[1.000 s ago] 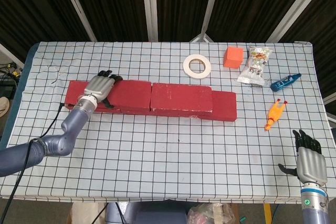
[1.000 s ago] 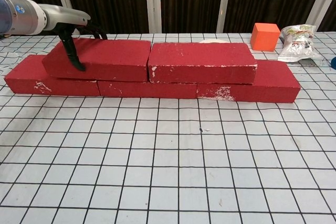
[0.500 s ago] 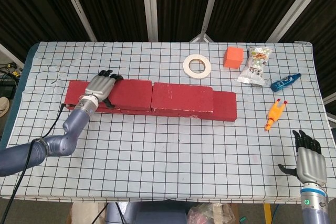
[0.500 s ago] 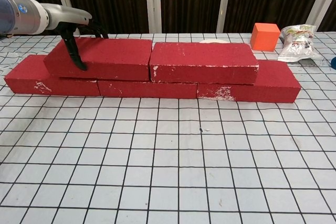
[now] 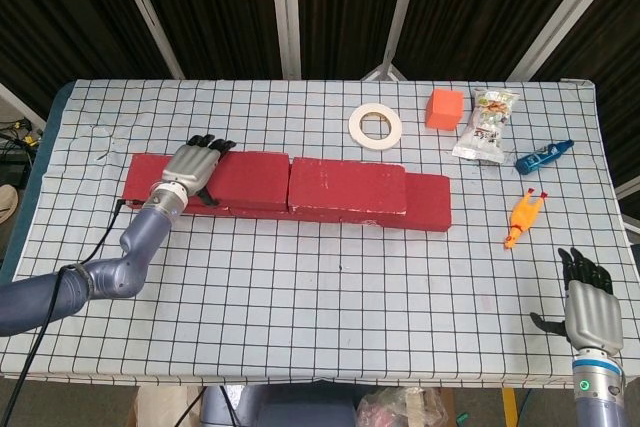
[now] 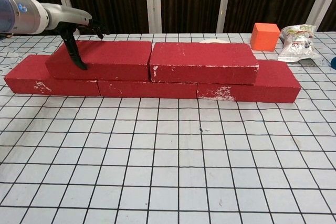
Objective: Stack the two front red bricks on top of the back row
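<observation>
Over the left end of the brick wall, the left arm reaches in low from the near-left corner of the table (image 5: 300, 317). The left hand (image 5: 193, 165) lies palm-down on the upper left brick (image 6: 102, 60), dark fingers (image 6: 94, 26) spread across its top and the thumb (image 6: 71, 51) pressed against its front face, but it does not grip that brick. Just beside it, touching end to end, the upper right brick (image 6: 203, 62) also rests on the back row (image 6: 152, 86) of red bricks. At the near-right corner the right hand (image 5: 589, 309) is held nearly level, loosened, fingers apart and holding nothing. Behind the wall lie a tape roll (image 5: 375, 125) and an orange cube (image 5: 445, 108).
</observation>
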Motion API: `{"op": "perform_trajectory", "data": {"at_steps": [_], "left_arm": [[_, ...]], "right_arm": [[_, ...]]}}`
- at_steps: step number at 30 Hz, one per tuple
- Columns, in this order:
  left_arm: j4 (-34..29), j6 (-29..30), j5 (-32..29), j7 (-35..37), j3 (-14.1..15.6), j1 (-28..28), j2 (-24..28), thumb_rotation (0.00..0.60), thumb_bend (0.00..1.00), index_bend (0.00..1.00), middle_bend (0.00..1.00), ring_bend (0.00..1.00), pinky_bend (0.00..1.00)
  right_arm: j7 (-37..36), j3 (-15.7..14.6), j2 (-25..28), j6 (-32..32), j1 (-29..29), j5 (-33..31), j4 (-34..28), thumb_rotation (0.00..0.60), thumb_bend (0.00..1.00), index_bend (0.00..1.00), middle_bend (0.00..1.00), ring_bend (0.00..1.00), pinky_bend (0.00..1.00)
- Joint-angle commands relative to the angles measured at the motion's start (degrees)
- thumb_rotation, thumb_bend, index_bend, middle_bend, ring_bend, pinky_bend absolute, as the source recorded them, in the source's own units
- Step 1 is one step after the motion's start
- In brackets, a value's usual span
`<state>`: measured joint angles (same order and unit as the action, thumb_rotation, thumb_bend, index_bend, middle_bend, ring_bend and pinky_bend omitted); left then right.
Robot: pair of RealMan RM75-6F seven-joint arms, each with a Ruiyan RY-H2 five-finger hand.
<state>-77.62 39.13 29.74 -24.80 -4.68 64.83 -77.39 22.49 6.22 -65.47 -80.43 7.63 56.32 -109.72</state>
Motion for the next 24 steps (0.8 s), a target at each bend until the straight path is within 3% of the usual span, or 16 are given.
{"op": "perform_trajectory", "data": {"at_steps": [1, 9, 16, 20, 24], "left_arm": [[-0.3, 0.1, -0.2, -0.1, 0.1, 0.1, 0.2, 0.6, 0.0, 0.1, 0.07, 0.0, 0.0], [-5.0, 1.3, 1.9, 2.6, -1.1, -1.5, 4.0, 0.6, 0.0, 0.07, 0.04, 0.0, 0.0], [-14.7, 6.0, 13.3, 13.2, -1.8, -11.2, 13.3, 0.6, 0.0, 0.02, 0.01, 0.0, 0.0], [-17.4, 11.5, 22.2, 19.4, -0.4, -18.3, 16.1, 0.6, 0.0, 0.02, 0.04, 0.0, 0.0], [-15.5, 12.2, 25.2, 19.0, 2.3, -21.4, 16.4, 0.6, 0.0, 0.02, 0.04, 0.0, 0.0]], "right_arm": [[0.0, 0.0, 0.0, 0.0, 0.0, -0.1, 0.0, 0.6, 0.18, 0.03, 0.0, 0.0, 0.0], [-0.3, 0.0, 0.2, -0.3, -0.2, 0.1, -0.1, 0.6, 0.18, 0.03, 0.0, 0.0, 0.0], [-0.8, -0.1, 0.6, -0.1, -0.4, 0.3, -0.2, 0.6, 0.18, 0.03, 0.0, 0.0, 0.0], [-0.8, -0.3, 0.6, -0.1, -0.4, 0.7, -0.5, 0.6, 0.18, 0.03, 0.0, 0.0, 0.0], [-0.8, -0.5, 0.6, -0.1, -0.4, 1.2, -0.8, 0.6, 0.18, 0.03, 0.0, 0.0, 0.0]]}}
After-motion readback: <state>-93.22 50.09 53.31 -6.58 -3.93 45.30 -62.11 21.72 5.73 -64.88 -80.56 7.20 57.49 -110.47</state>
